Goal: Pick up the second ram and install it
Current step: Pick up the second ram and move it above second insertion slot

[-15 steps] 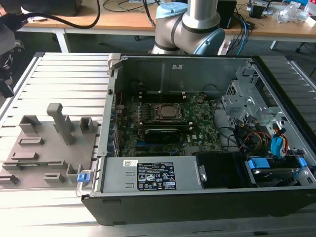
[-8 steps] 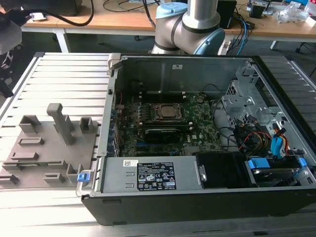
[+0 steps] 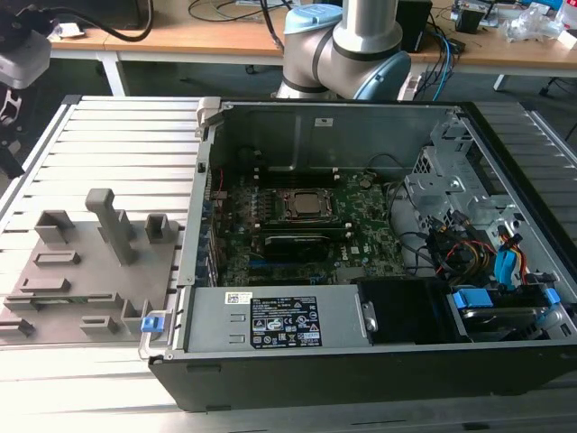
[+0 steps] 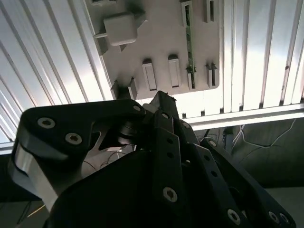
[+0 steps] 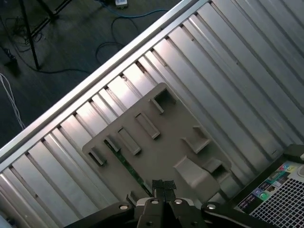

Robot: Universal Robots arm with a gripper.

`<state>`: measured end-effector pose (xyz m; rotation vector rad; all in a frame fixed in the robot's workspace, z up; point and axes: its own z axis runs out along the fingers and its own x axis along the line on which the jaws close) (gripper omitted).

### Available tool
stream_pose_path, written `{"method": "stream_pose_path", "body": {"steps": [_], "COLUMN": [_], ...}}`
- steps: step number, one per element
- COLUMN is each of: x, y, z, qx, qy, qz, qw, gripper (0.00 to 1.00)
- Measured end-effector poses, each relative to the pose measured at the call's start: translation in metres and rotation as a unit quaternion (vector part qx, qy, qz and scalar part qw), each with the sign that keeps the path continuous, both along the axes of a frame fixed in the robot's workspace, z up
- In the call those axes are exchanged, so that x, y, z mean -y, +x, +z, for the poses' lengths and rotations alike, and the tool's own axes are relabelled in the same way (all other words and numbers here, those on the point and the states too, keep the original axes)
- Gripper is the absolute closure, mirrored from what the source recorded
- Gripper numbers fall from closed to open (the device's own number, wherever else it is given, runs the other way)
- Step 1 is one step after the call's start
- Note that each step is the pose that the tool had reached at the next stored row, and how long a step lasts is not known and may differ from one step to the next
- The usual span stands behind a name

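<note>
Slatted aluminium counter (image 5: 228, 71) carried a grey fixture plate (image 5: 161, 142). Thin, long green circuit-board stick (image 5: 124, 162) sat edge-on in one slot, with the hand (image 5: 164, 185) hovering above, clenched, holding nothing.

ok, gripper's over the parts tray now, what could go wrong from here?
1. The gripper hangs above the grey tray with fingers that look shut; descending like that would likely hit the top edge of the second ram, not straddle it.
2. The ram stands on edge in a narrow slot with raised blocks close beside, so an off-line approach could catch a block or tilt the stick.
</note>
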<state>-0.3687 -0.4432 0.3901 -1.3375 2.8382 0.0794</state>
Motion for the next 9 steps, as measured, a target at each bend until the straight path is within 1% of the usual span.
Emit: {"method": "stream_pose_path", "body": {"steps": [3, 6, 8, 9], "x": [0.0, 0.0, 0.0, 0.0], "y": [0.0, 0.0, 0.0, 0.0], "z": [0.0, 0.0, 0.0, 0.0], "qx": [0.0, 0.0, 0.0, 0.0], "qy": [0.0, 0.0, 0.0, 0.0], "qz": [0.02, 0.038, 0.056, 0.067], "qw": [0.9998, 0.9993, 0.9985, 0.9977], "gripper": [0.89, 0.89, 0.89, 0.89]}}
